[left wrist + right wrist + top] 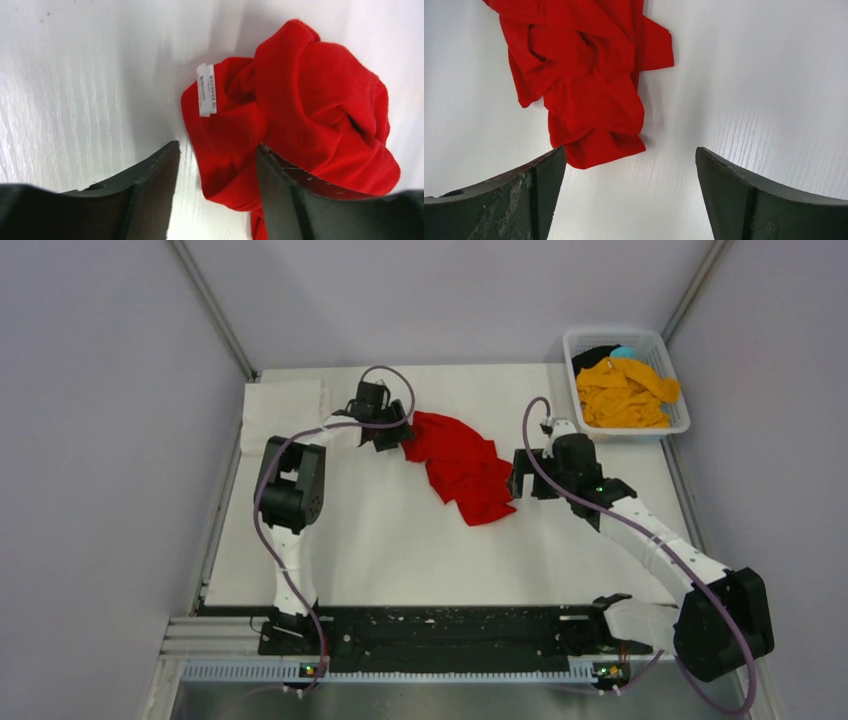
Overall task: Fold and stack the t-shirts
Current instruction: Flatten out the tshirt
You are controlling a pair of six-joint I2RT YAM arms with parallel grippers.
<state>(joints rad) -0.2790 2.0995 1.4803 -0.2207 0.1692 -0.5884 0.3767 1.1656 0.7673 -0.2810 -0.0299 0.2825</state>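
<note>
A bright red t-shirt point(460, 465) lies crumpled in the middle of the white table. My left gripper point(388, 432) is at the shirt's far left end. In the left wrist view it point(216, 147) is open, with a fold of the red shirt point(300, 100) between the fingers, against the right one. A white label point(206, 90) shows on the cloth. My right gripper point(518, 480) is at the shirt's right edge. In the right wrist view it point(630, 150) is wide open and empty, with the shirt's end point(594, 100) just beyond its left finger.
A white t-shirt point(285, 400) lies flat at the back left corner. A white lattice basket point(680, 415) at the back right holds an orange-yellow t-shirt point(625, 392), a black one point(593, 355) and a small teal thing point(622, 351).
</note>
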